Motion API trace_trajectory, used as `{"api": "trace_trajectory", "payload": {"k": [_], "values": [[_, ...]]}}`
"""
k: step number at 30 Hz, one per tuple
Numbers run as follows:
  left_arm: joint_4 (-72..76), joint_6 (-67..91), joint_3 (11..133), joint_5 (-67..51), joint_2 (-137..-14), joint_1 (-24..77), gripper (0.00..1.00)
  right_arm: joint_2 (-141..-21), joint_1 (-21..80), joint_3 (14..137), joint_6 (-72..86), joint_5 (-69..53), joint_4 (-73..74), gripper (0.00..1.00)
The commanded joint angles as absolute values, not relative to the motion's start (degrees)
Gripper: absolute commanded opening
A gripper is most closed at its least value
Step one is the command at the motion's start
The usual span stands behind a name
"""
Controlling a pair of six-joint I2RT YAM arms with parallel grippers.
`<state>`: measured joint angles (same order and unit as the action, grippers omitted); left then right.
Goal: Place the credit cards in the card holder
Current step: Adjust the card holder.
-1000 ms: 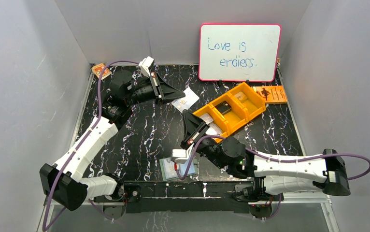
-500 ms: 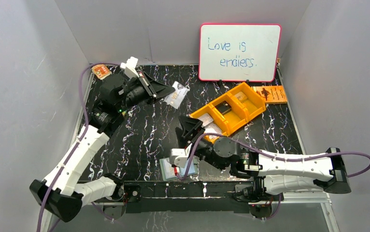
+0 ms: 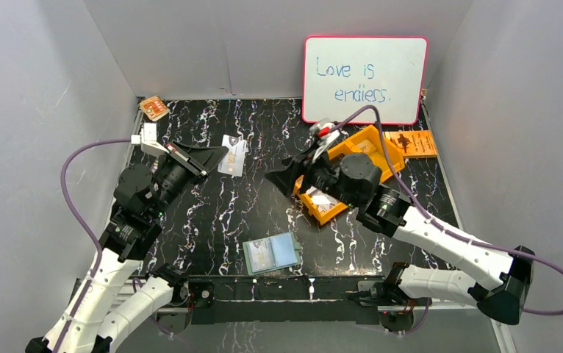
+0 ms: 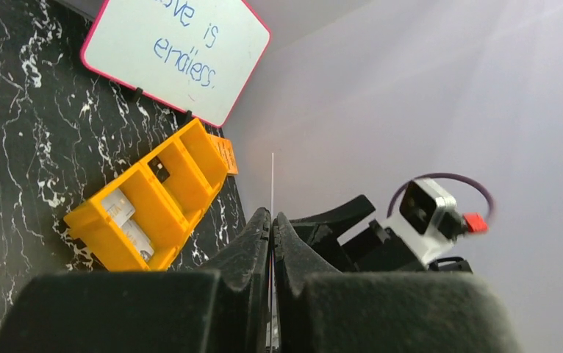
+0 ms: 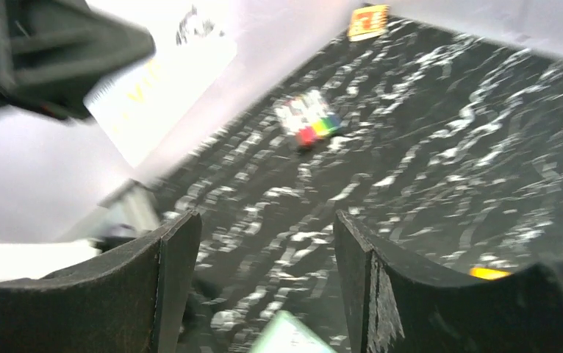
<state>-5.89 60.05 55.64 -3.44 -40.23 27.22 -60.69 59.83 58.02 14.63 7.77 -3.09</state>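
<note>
My left gripper (image 3: 216,156) hovers over the left-middle of the table, shut on one pale credit card (image 3: 233,156). In the left wrist view that card (image 4: 272,184) shows edge-on as a thin line between the pressed jaws. The sage-green card holder (image 3: 271,254) lies open near the front edge, a pale card showing on its left half. Near the orange tray, my right gripper (image 3: 276,179) is raised with its jaws open and nothing between them. More credit cards (image 3: 323,200) lie in the tray's near compartment. The blurred right wrist view shows the held card (image 5: 168,81) and a corner of the holder (image 5: 286,340).
The orange compartment tray (image 3: 370,158) sits at the right-middle, partly under my right arm. A pink-framed whiteboard (image 3: 364,79) leans on the back wall, an orange booklet (image 3: 411,142) beside it. A small orange packet (image 3: 153,108) lies in the back left corner. Grey walls enclose the table.
My left arm drew back and left, carrying the card. My right gripper left the card holder, opened, and turned roughly in place.
</note>
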Motion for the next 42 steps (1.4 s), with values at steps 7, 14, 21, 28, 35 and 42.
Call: {"api": "trace_trajectory", "payload": {"k": [7, 14, 21, 28, 35, 42], "values": [[6.5, 64.4, 48.5, -6.0, -33.3, 27.0, 0.0, -64.2, 52.6, 50.1, 64.4, -15.4, -37.4, 0.72], [9.2, 65.3, 46.6, -6.3, -31.8, 27.0, 0.0, -69.1, 53.0, 49.8, 71.7, -16.3, -45.1, 0.67], [9.4, 66.0, 46.1, -6.9, -32.0, 27.0, 0.0, -70.8, 53.3, 49.3, 73.6, -16.0, -49.4, 0.63], [9.3, 66.9, 45.7, -7.5, -31.9, 27.0, 0.0, -72.9, 53.9, 51.4, 72.9, -16.7, -50.4, 0.54], [9.0, 67.1, 45.4, -7.7, -31.8, 27.0, 0.0, -74.1, 54.7, 53.0, 71.8, -17.0, -49.9, 0.44], [8.7, 67.4, 45.3, -7.6, -31.8, 27.0, 0.0, -71.9, 54.9, 50.7, 71.1, -14.2, -50.9, 0.57]]}}
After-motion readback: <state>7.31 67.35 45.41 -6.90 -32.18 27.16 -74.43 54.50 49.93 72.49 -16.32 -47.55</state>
